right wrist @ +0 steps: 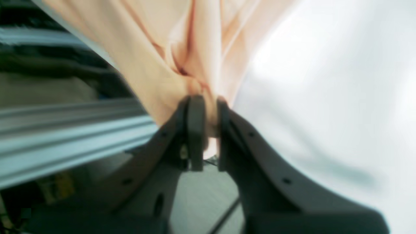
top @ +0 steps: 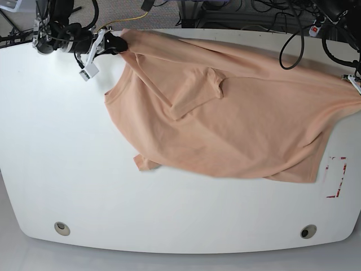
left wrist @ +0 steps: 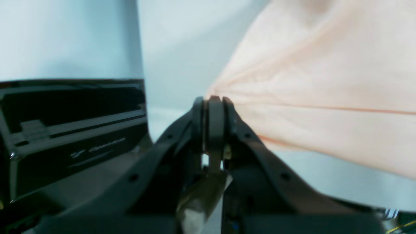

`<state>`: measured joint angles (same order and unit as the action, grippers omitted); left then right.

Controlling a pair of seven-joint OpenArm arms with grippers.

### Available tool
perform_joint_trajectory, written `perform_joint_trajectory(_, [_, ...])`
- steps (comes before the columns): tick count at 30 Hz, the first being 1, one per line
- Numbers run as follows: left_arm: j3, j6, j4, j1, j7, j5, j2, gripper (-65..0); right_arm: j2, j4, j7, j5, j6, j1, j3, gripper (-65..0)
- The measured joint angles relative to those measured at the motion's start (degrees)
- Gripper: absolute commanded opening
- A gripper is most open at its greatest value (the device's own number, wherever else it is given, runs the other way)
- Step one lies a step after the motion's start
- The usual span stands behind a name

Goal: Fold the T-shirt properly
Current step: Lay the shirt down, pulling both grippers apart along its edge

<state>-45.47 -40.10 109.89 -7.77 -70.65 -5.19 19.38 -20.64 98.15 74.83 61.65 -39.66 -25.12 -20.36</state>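
Observation:
The peach T-shirt (top: 242,118) hangs stretched across the back half of the white table (top: 67,169), its lower part lying on the top. My right gripper (top: 119,42) at the back left is shut on a bunched corner of the shirt (right wrist: 195,65); the jaws (right wrist: 208,107) pinch gathered folds. My left gripper (left wrist: 214,99) is shut on the shirt's other edge (left wrist: 325,91), which fans out taut to the right. In the base view that arm sits at the far right edge, mostly cut off, where the shirt's tip (top: 352,84) ends.
A red-marked sticker (top: 337,176) lies near the table's right edge. Cables (top: 293,34) hang behind the table. Two round holes (top: 62,228) sit near the front edge. A black box (left wrist: 71,130) shows beside the left gripper.

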Motion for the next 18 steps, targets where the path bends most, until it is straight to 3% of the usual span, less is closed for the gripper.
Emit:
perform_joint_trajectory(6, [-3.56, -0.04, 0.00, -2.58, -0.24, -0.87, -0.96, -65.0, -5.07, 0.00, 0.00, 0.13, 0.00, 0.59, 0.00, -60.7])
perform_joint_trajectory(11, [-5.14, -0.04, 0.02, -2.89, -0.20, -0.66, -3.54, -65.0, -6.84, -0.02, 0.68, 0.13, -0.02, 2.14, 2.99, -60.7])
perform_joint_trajectory(18, [-6.54, -0.02, 0.15, -2.16, -0.39, 0.26, -5.40, -65.0, -6.64, -0.09, 0.81, 0.09, -0.02, 3.67, 6.38, -60.7])
